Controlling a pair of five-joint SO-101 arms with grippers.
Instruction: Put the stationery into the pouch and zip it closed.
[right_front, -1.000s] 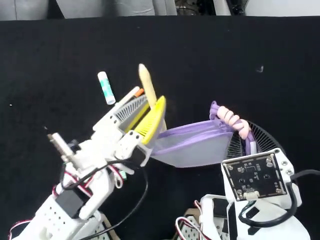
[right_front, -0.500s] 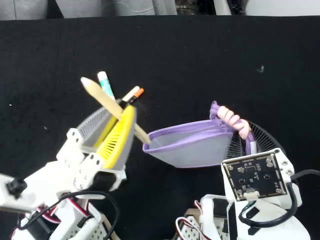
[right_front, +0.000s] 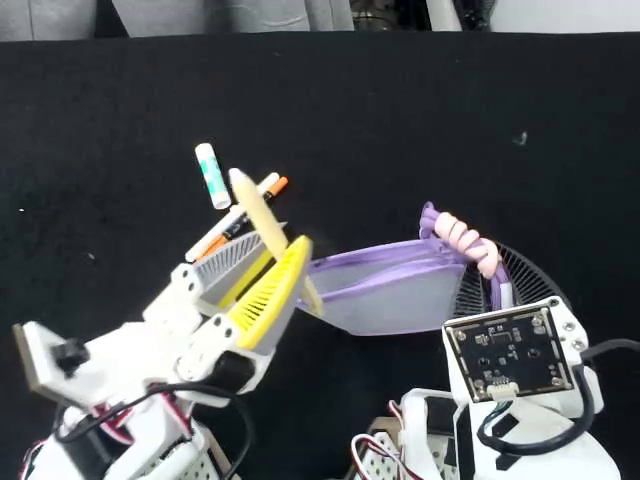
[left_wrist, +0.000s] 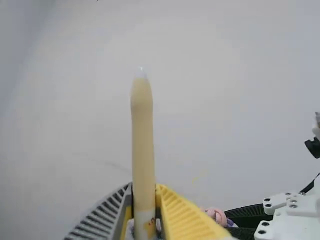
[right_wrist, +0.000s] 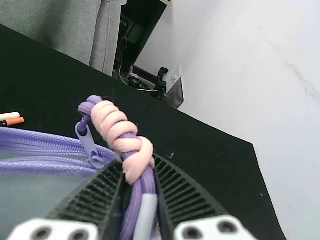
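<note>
My left gripper (right_front: 262, 272) is shut on a cream-coloured pen (right_front: 262, 222) and holds it tilted above the table, its lower end by the open left mouth of the purple pouch (right_front: 385, 290). In the left wrist view the pen (left_wrist: 143, 150) stands straight up between the grey and yellow fingers (left_wrist: 180, 215). My right gripper (right_front: 487, 272) is shut on the pouch's braided pink and purple strap (right_wrist: 125, 137), holding the pouch's right end; the zipper pull (right_wrist: 86, 142) hangs beside it. A white and teal glue stick (right_front: 212, 175) and an orange-tipped marker (right_front: 240, 215) lie on the black cloth.
The table is covered with black cloth (right_front: 450, 120), open at the back and right. The marker pair lies right behind the left gripper. Both arm bases stand at the near edge.
The left gripper has swung with the pen: away to the left half a second ago, now back right, bringing the pen's lower end to the pouch mouth. The right arm and pouch stayed still.
</note>
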